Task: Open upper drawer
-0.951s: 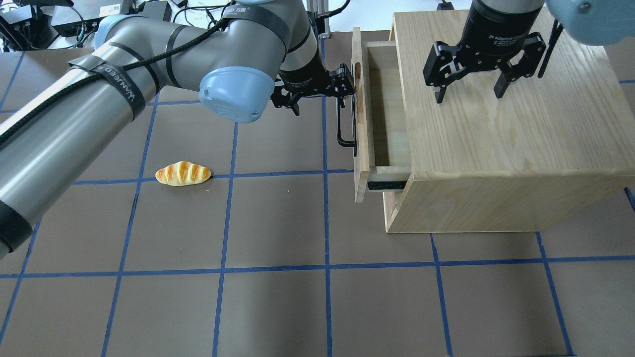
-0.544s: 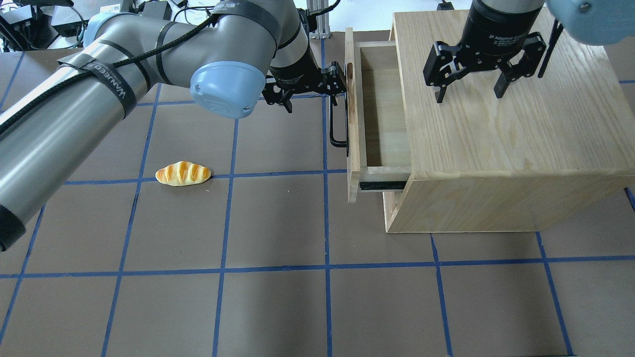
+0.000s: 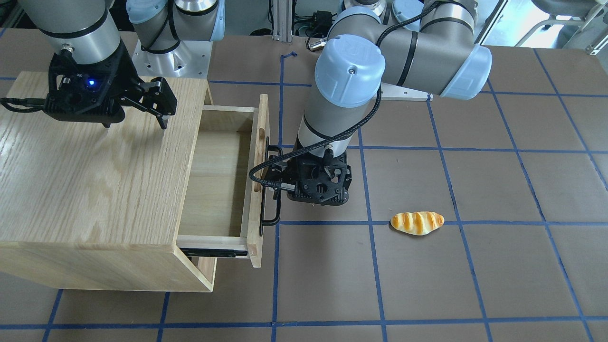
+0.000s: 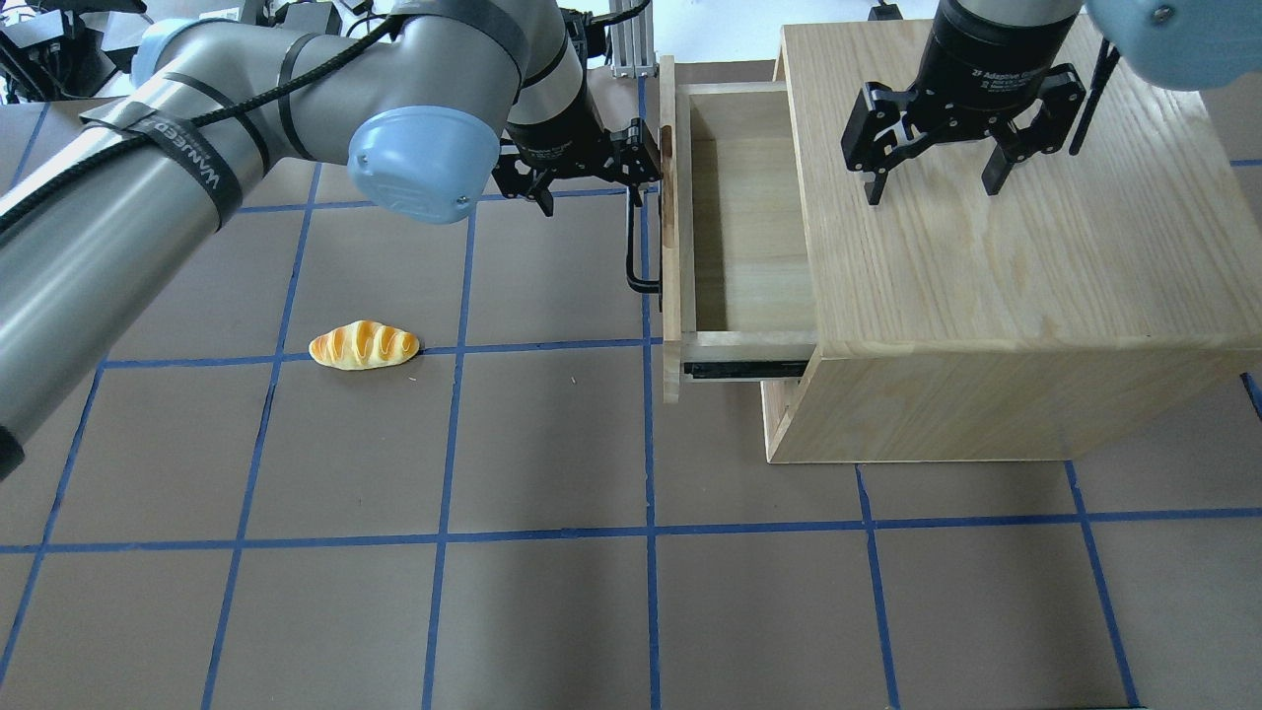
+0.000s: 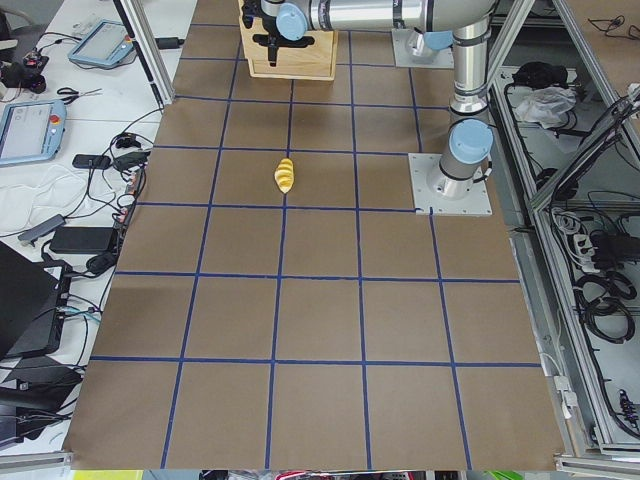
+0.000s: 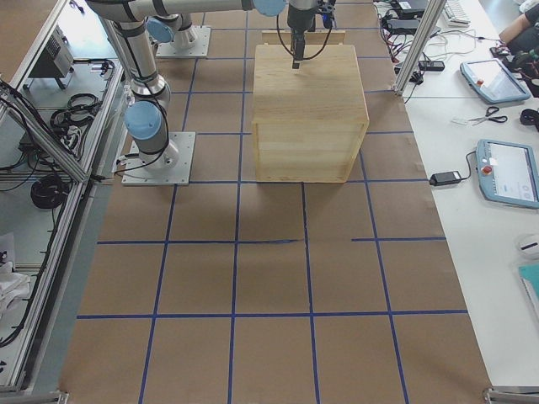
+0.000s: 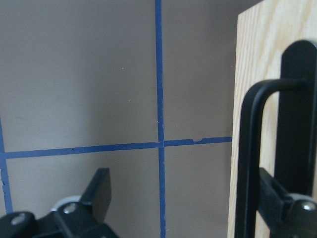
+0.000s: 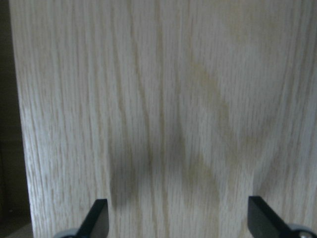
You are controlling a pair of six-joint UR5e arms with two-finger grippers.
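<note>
Upper drawer (image 4: 749, 237), overhead view: we see it pulled well out of the cabinet (image 4: 986, 296) toward the robot's left, its floor bare.
Left gripper (image 4: 590, 179), overhead view: at the black handle (image 4: 632, 247), jaws apart.
Right gripper (image 4: 932, 192), overhead view: jaws apart, low over the cabinet top. We cannot tell whether it touches.
Front-facing view: shows the handle's whole length, partly hidden overhead, but the gripper body hides the fingertips.
Left wrist view: only here we see one finger (image 7: 275, 191) tucked behind the bar, hooking it, not clamping.
Right wrist view: oak grain between spread fingers (image 8: 96, 220).
Side views: too small to judge.
Pull: we judge it best drawn straight along the slide rail (image 4: 739, 370), with the finger pressed against the bar.
</note>
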